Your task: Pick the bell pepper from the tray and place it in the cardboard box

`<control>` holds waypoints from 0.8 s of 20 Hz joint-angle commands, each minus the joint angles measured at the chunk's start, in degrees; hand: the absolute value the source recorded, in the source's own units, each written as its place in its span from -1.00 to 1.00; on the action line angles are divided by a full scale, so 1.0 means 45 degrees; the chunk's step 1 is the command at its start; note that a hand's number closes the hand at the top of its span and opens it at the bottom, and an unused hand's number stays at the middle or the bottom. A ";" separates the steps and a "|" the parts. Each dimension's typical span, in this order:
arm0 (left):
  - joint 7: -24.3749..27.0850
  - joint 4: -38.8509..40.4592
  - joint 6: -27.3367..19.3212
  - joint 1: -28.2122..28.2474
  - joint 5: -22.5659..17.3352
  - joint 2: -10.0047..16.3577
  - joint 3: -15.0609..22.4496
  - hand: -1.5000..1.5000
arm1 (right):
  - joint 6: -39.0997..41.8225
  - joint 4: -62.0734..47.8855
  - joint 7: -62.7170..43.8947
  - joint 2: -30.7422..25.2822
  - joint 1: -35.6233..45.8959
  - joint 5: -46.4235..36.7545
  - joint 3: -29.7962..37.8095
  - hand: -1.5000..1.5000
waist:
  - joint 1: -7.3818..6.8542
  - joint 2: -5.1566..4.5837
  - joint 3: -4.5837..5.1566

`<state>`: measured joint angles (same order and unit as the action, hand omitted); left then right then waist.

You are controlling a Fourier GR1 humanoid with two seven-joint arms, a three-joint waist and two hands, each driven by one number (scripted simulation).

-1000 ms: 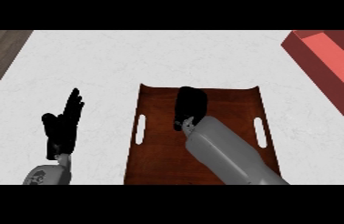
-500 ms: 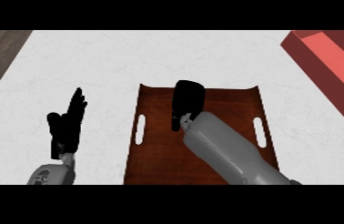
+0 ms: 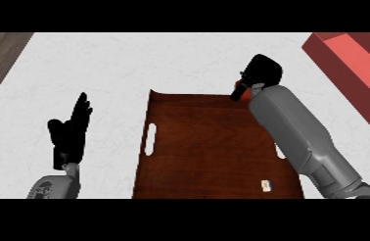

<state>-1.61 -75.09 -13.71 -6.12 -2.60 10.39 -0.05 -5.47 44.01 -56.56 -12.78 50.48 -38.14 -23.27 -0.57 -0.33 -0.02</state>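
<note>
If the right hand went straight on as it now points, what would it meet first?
Nothing, seemingly: the right hand, holding the bell pepper, points at bare counter; the cardboard box sits right of that line, depth unclear.

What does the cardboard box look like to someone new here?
On the white counter, find the dark brown wooden tray in the middle. Beyond its far right corner, against the view's right edge, sits the salmon-red cardboard box. It alone has raised walls, and the frame cuts it off.

1 tray (image 3: pixel 209 147), 1 box (image 3: pixel 339 54), 1 pepper (image 3: pixel 243 84), 1 counter (image 3: pixel 108 63).
</note>
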 commanded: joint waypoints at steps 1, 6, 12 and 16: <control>0.0376 -0.0368 0.0216 0.0738 0.0053 0.0069 0.0033 0.00 | -0.0044 -0.0806 0.0324 -0.0968 0.0850 -0.0140 0.1053 1.00 | -0.0068 0.0045 0.0004; 0.0241 0.0104 -0.0002 0.0335 0.0164 -0.0260 -0.0021 0.00 | 0.0416 0.0547 -0.0620 -0.1104 0.1762 -0.1050 0.0978 1.00 | 0.0075 0.0086 0.0011; -0.0147 -0.0172 0.0157 0.0113 -0.0012 0.0066 -0.0339 0.00 | 0.0741 0.3091 -0.2241 -0.2021 0.2402 -0.2049 0.1134 1.00 | 0.0246 0.0167 0.0015; -0.0245 -0.0769 -0.0082 0.0790 0.0228 -0.0177 -0.0066 0.00 | 0.1876 0.4272 -0.2360 -0.3185 0.2501 -0.1949 0.2010 1.00 | 0.0272 0.0203 0.0009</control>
<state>-2.35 -76.50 -13.22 -4.39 -2.05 10.45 -0.93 -1.47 57.71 -60.60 -23.69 60.41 -46.35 -16.54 0.35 0.36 0.03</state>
